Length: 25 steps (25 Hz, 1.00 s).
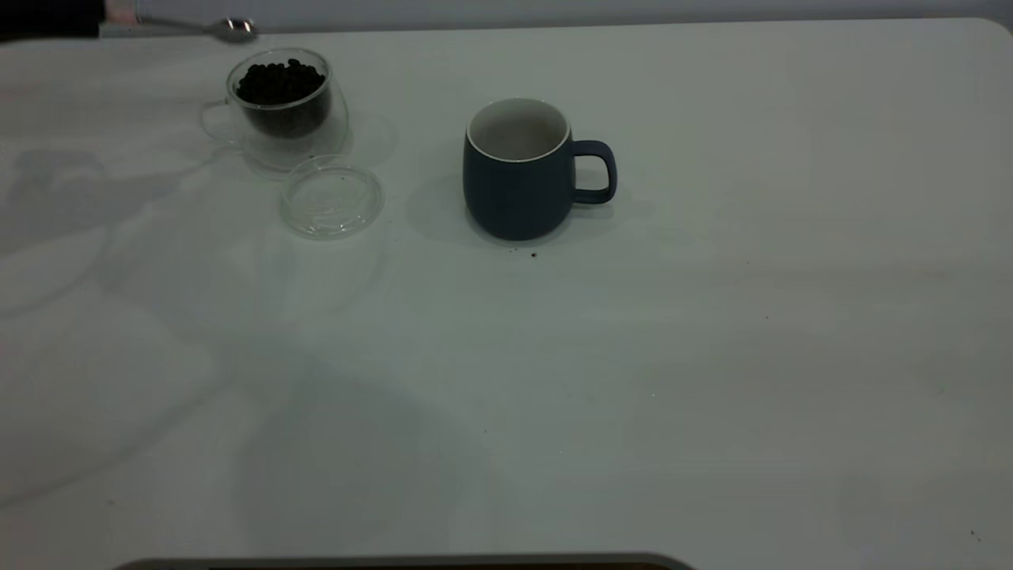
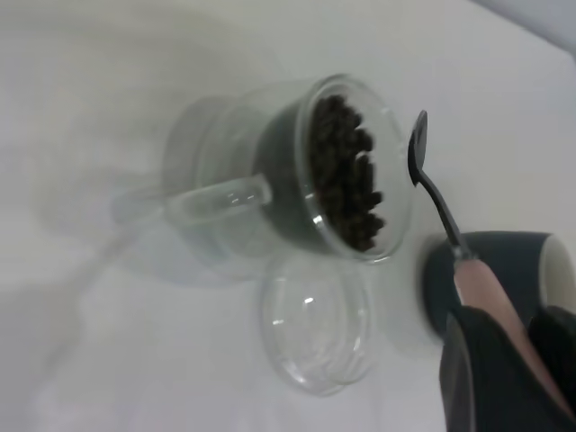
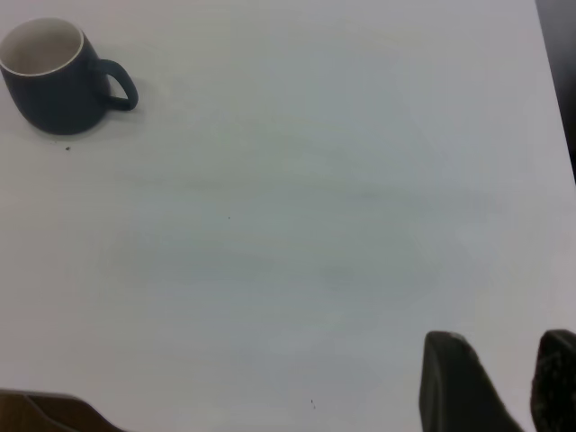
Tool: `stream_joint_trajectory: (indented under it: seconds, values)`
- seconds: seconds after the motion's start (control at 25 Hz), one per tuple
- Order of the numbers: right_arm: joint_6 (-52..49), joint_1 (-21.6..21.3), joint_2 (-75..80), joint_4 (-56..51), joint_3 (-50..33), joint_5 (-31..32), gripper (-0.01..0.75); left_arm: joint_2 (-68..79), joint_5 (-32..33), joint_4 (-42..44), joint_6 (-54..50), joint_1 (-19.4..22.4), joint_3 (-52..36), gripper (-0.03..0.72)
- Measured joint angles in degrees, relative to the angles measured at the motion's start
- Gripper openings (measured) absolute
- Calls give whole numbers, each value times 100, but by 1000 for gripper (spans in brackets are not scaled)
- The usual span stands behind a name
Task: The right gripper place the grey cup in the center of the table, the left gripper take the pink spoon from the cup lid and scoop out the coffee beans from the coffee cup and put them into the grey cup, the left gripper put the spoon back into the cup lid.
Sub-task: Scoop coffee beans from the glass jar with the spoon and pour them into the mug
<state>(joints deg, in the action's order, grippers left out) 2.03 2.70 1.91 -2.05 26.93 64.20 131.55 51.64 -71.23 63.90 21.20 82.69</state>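
The grey cup (image 1: 518,170) stands upright near the middle of the table (image 1: 633,380), handle to the right; its off-white inside looks empty. The coffee cup (image 1: 281,103) with coffee beans (image 1: 281,83) stands at the far left, and the empty cup lid (image 1: 331,198) lies just in front of it. My left gripper (image 2: 522,360) is shut on the pink spoon (image 2: 486,297) by its handle. The spoon's metal bowl (image 1: 236,29) hangs in the air beside the coffee cup's rim, outside it. My right gripper (image 3: 513,382) is open and empty, far from the grey cup (image 3: 54,76).
The table's far edge (image 1: 554,24) runs just behind the coffee cup. A few dark specks (image 1: 533,255) lie in front of the grey cup. A dark edge (image 1: 396,564) shows at the near side.
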Motion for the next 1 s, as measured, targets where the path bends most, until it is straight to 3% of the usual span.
stream_joint_trajectory:
  seconds: [1.0]
  values:
    - [0,0,0,0,0,0,241,593,-534,-628,944,-248,4,123]
